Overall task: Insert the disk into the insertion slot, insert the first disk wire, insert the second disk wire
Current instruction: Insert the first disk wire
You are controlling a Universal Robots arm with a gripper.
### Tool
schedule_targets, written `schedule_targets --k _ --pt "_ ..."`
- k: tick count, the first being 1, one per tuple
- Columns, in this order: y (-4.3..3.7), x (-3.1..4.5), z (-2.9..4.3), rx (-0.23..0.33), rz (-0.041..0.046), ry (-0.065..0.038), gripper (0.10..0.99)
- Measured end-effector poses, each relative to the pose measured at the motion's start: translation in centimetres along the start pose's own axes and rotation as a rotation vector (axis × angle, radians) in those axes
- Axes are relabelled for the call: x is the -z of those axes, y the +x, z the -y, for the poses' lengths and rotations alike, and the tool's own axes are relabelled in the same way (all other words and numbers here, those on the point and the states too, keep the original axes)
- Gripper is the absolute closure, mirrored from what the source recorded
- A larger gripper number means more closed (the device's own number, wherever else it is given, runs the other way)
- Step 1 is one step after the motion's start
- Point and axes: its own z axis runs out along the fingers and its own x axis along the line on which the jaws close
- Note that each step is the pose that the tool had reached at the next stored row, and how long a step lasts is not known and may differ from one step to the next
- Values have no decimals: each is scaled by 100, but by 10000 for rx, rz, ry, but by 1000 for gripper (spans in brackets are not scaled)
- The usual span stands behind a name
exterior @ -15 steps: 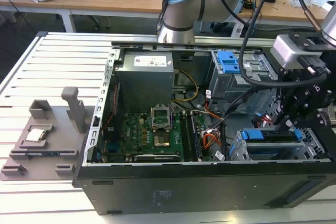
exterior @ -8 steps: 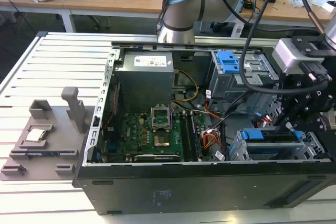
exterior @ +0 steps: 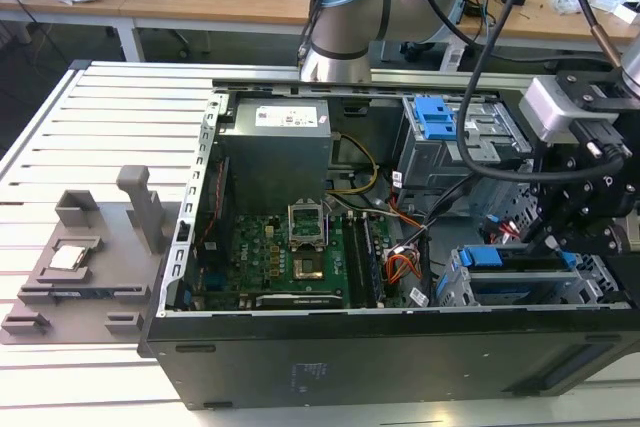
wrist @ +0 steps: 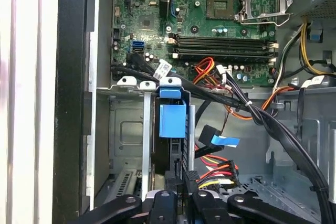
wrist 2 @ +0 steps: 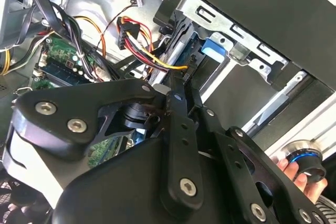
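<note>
- Exterior view: gripper [exterior: 548, 242] is hanging over the insertion slot [exterior: 600, 282] at the exterior view's right of the case [exterior: 300, 367]. The disk [exterior: 515, 259] is sitting inside the slot.
- Second wrist view: claw is pressing together. A person's hand [wrist 2: 294, 174] is resting on a knob nearby.
- First wrist view: claw is seemingly pinching a black wire plug [wrist: 190, 178]. Loose cables [wrist: 247, 103] are crossing beside the disk.
- Risk: plug meeting the port tilted and jamming, or cables snagging the claw.
</note>
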Motion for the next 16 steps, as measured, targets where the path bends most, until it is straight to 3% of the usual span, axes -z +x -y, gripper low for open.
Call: schedule_targets --k 9,11,16 --pt "-1 12 5 11 13 0 910" --pt "-1 12 5 -120 114 5 910" --pt "11 -10 7 -194 149 7 910"
